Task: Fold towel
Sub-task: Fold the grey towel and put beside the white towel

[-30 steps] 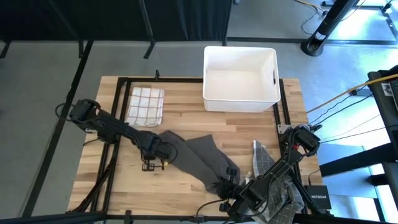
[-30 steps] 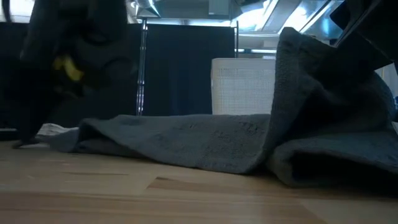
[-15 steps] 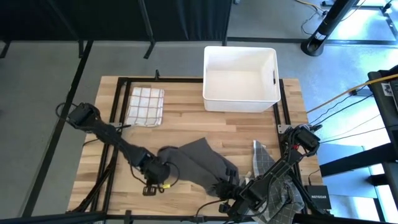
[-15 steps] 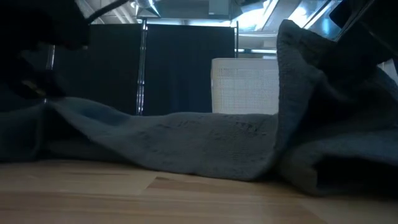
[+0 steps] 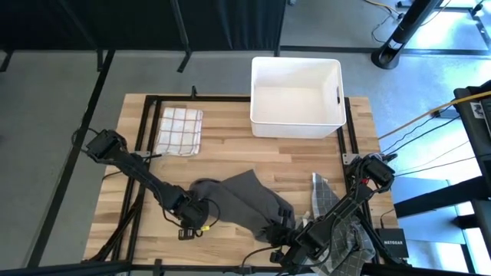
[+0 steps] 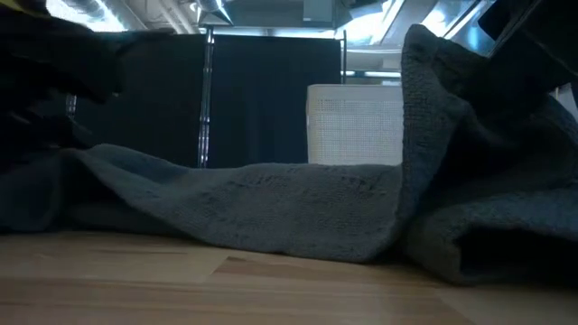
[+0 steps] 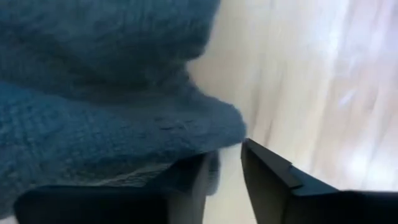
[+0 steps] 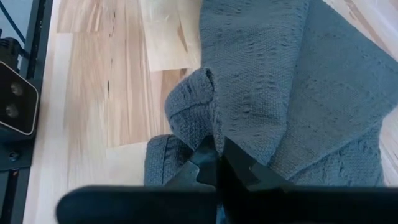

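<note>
The right gripper (image 8: pixel 219 163) pinches a bunched corner of the grey towel (image 5: pixel 249 198), which spreads away from it across the table (image 5: pixel 230 138). The left gripper (image 7: pixel 225 171) has its fingers parted at the towel's opposite edge, one finger (image 7: pixel 186 180) under the cloth.

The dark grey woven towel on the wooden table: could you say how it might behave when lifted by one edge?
The dark grey woven towel is probably floppy: it drapes in soft folds. It likely sags from the right tool, pinched on a bunched edge. It seems light, its weave grippy.
</note>
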Motion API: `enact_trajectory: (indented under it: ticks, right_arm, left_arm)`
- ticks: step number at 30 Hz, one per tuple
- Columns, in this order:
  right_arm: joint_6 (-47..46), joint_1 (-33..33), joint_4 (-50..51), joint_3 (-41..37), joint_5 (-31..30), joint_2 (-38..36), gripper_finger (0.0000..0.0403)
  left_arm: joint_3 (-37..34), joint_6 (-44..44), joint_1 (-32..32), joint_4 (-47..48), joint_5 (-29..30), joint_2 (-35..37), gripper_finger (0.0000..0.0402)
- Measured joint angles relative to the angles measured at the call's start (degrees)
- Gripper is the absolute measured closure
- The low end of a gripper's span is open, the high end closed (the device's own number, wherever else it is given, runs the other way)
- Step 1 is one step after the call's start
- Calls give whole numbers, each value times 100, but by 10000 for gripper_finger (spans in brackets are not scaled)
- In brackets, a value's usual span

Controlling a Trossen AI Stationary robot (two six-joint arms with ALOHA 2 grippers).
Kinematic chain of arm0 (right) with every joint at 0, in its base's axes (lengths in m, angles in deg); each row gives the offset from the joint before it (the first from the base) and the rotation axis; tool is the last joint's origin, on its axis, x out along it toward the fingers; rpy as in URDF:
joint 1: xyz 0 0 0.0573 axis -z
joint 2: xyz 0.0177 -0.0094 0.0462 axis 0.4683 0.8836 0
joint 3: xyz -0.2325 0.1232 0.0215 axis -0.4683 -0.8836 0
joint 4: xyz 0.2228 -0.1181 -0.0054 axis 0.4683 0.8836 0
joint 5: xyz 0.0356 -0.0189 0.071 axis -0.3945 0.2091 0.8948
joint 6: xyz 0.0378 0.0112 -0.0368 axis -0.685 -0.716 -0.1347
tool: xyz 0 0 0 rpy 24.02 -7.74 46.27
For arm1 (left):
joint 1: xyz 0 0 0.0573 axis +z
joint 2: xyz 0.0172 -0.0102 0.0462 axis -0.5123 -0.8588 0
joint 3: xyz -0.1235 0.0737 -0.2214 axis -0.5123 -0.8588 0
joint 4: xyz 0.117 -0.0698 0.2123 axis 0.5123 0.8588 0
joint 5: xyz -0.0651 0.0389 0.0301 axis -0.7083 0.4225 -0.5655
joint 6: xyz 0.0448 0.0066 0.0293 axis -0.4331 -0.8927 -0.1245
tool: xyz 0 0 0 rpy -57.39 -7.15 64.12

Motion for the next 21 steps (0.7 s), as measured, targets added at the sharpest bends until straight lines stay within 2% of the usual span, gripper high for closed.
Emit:
enact_trajectory:
  ticks: [7, 13, 21]
  right_arm:
    - [2, 0, -32, 0, 13, 0, 400]
    - [2, 0, -35, 0, 17, 2, 399]
    - [2, 0, -48, 0, 17, 2, 399]
  left_arm:
    - [60, -180, -174, 112, -130, 471, 275]
    - [62, 106, -488, 705, 533, 484, 272]
    - [62, 633, -721, 1889, 737, 414, 272]
